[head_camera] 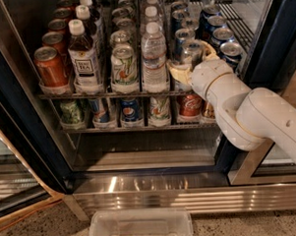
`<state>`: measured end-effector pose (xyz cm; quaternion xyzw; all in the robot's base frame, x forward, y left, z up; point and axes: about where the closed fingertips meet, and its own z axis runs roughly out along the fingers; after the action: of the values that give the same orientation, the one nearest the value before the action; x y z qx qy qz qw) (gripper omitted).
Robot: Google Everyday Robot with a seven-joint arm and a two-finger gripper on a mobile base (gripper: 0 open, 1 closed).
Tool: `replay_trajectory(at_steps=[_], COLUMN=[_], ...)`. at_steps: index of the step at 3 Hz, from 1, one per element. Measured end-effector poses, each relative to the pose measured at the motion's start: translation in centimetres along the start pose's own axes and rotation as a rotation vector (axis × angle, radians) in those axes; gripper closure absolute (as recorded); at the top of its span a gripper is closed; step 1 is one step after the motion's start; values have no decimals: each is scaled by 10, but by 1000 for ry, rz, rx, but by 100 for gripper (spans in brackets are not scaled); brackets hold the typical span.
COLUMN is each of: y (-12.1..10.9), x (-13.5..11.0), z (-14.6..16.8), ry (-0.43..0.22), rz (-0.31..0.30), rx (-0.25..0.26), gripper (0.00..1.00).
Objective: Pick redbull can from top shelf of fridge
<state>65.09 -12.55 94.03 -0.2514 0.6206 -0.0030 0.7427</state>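
The fridge (pixel 20 125) stands open in front of me. The redbull can (pixel 191 50), slim and silver-blue, stands at the front of its lane on the top shelf (pixel 107 94), with more like it behind. My gripper (pixel 194 60) reaches in from the right at that can. Its yellowish fingers (pixel 178 72) sit on either side of the can, open around it. The can stands upright on the rack. The white arm hides the can's lower part.
On the top shelf, left to right, stand orange-red cans (pixel 50 67), tea bottles (pixel 84 56), green cans (pixel 123 64), water bottles (pixel 153 55) and, at the far right, Pepsi cans (pixel 231 50). Short cans (pixel 130 111) fill the rack below. A clear plastic bin (pixel 143 226) lies on the floor before the steel base (pixel 151 188).
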Motion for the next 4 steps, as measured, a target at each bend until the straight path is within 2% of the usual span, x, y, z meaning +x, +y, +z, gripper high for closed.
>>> replay_trajectory(at_steps=[1, 2, 3, 4], y=[-1, 6, 4, 4], x=[-1, 6, 3, -13], z=[14, 6, 6, -24], ry=[-18, 12, 12, 24], rz=[15, 63, 63, 122], rx=[2, -4, -4, -27], gripper=[58, 81, 100, 100])
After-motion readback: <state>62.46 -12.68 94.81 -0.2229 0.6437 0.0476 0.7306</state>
